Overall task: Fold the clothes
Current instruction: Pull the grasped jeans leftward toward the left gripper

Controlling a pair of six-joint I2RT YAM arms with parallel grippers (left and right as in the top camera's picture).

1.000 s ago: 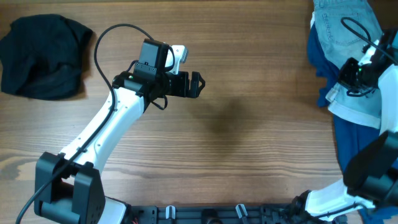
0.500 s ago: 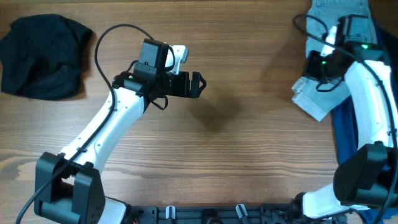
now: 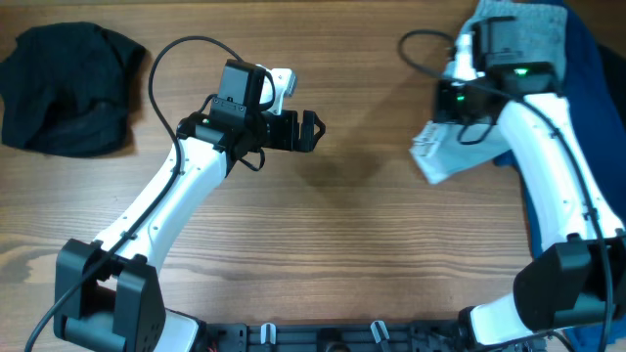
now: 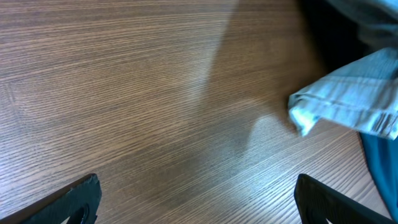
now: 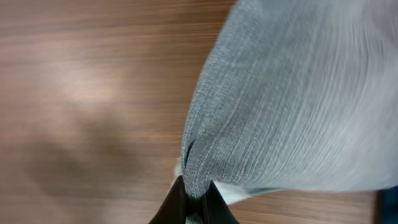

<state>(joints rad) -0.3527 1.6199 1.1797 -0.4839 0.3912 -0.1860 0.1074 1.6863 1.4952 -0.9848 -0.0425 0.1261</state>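
- The pale-blue denim shorts (image 3: 442, 156) are hanging bunched over the right-centre of the table (image 3: 342, 235), with one corner drooping low.
- The right gripper (image 5: 196, 200) is pinching a fold of that denim between tightly closed fingers.
- The dark-blue garment (image 3: 595, 88) is lying along the right edge, beyond that arm.
- The left gripper (image 3: 315, 132) is hovering mid-table, its fingers spread wide and holding nothing.
- The black garment (image 3: 64, 88) is lying at the far left.

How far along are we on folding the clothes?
Only the black garment at the far left looks folded so far. In hand: the right gripper is shut on the pale-blue denim shorts, held over the table. The left gripper hangs open and empty. Left: folding the shorts, then the dark-blue garment and the black one at the right edge.
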